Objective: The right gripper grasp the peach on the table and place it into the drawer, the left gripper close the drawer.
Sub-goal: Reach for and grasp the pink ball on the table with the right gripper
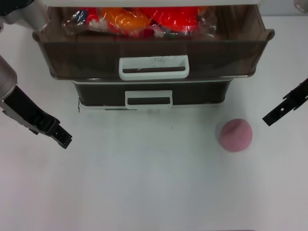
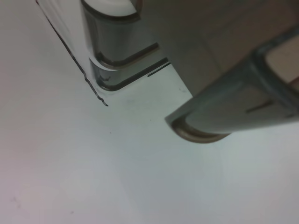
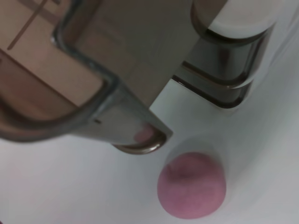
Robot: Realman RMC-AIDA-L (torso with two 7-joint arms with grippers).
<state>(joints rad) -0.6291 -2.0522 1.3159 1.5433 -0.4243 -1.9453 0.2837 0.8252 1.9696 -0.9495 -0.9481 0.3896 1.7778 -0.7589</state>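
The dusty-pink peach (image 1: 236, 135) lies on the white table (image 1: 144, 183), right of centre and in front of the drawer unit. The wide dark-brown drawer (image 1: 77, 53) stands pulled out at the top, its white loop handle (image 1: 154, 67) facing me. My right gripper (image 1: 270, 118) hovers just right of the peach, apart from it. My left gripper (image 1: 63, 138) hangs over the table at the left, below the drawer's left corner. In the right wrist view the peach (image 3: 191, 185) sits near the drawer's corner (image 3: 112, 109). The left wrist view shows the drawer's other corner (image 2: 219, 114).
Red and orange packaged items (image 1: 139, 21) fill the pulled-out drawer. Beneath it a narrower dark drawer (image 1: 96, 94) with a smaller white handle (image 1: 148, 98) is pushed in. The unit's base (image 2: 112, 65) shows in the left wrist view.
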